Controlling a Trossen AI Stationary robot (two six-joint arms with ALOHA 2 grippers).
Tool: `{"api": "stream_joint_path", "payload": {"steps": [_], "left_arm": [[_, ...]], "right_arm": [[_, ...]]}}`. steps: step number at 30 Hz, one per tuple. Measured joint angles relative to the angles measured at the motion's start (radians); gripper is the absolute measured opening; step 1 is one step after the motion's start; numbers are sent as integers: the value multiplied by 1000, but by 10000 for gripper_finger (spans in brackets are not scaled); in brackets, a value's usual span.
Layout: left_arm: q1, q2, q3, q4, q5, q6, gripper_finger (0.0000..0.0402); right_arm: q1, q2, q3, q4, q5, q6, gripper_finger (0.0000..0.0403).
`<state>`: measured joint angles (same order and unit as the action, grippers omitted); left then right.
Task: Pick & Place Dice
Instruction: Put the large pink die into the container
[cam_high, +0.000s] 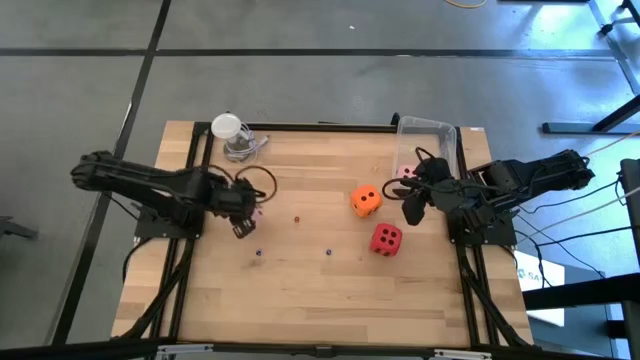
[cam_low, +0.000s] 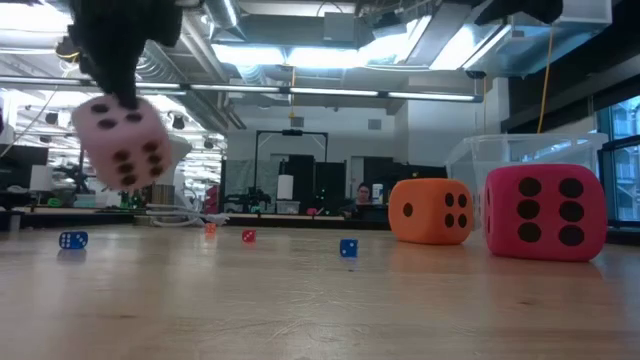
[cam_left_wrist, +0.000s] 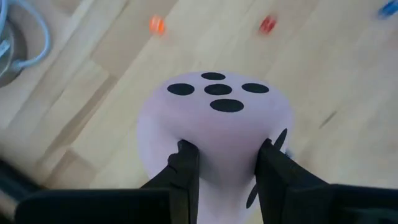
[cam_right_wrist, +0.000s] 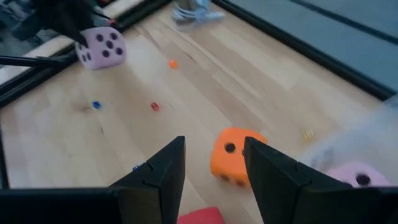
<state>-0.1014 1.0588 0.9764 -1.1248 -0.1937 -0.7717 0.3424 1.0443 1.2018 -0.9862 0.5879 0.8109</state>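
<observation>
My left gripper is shut on a pale pink die with dark pips, above the table's left half. An orange die and a red die rest on flat faces on the wood right of centre. Another pale pink die lies in the clear bin at the far right. My right gripper is open, hovering beside the orange die on its right, touching nothing. My left gripper pinches the pale pink die between its two fingers, on two opposite side faces. The fingers come from above, pointing down. The die hangs lifted clear of the table, slightly tilted, and its soft sides narrow in where the fingers meet it.
Small dice lie scattered on the wood: blue ones, a red one and an orange one. A cup with a cable sits at the far left edge. Black rails border both sides.
</observation>
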Motion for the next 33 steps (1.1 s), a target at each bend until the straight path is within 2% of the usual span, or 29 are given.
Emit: {"api": "stream_joint_path", "payload": {"steps": [4,8,13,20,23,25,28,33], "left_arm": [[22,-72,2,80,-10,-2,86],[46,-115,2,140,-14,14,81],[69,-131,2,233,23,52,76],[91,-131,3,444,80,102,70],[112,-131,4,506,114,102,69],[126,-131,4,527,141,103,66],[145,-131,4,531,165,105,59],[172,-131,3,565,219,106,54]], "right_arm": [[0,0,0,133,-28,-173,165],[-9,10,1,336,-92,-432,167],[-30,57,2,554,-217,-713,214],[-100,198,2,704,-181,-829,336],[-117,255,5,729,-198,-852,383],[-122,295,29,721,-228,-884,395],[-122,353,86,708,-283,-977,385],[-121,459,202,668,-294,-1037,380]]}}
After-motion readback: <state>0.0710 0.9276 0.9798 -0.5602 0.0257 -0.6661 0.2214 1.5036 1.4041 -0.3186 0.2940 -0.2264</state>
